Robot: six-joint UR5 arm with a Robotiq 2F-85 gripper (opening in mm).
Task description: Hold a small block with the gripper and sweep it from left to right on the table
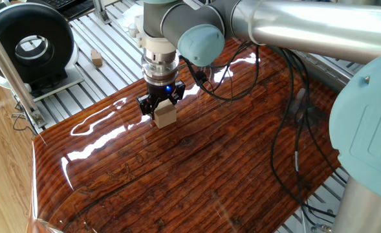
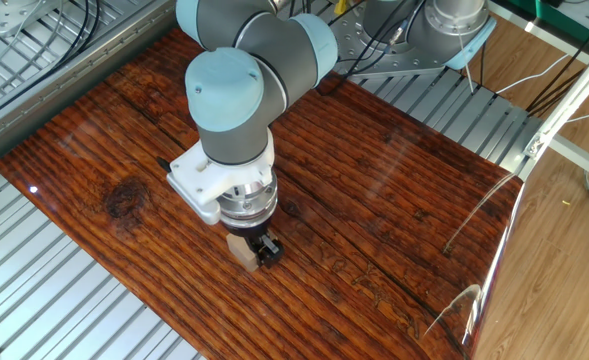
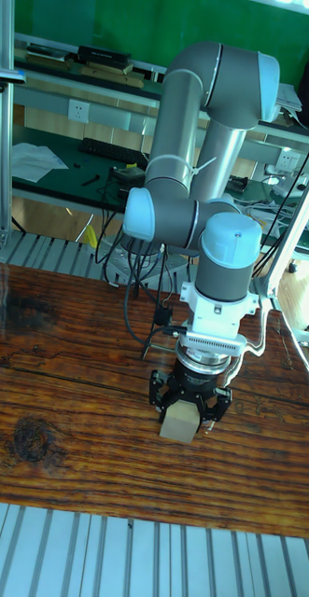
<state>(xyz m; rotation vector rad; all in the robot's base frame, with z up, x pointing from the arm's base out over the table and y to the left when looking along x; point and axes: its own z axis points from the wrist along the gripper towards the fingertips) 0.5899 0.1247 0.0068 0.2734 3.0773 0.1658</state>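
The small block is a pale beige wooden cube held between the black fingers of the gripper, which is shut on it. The block rests on or just above the glossy reddish-brown table, near its back edge in one fixed view. In the other fixed view the small block shows under the silver wrist, with the gripper well inside the table's near edge. In the tall fixed view the small block sits in the gripper at the table's front right.
A tiny brownish block lies on the ribbed aluminium slats beyond the table. A black round device stands at the back left. Black cables hang over the table's right part. A metal post stands at the left.
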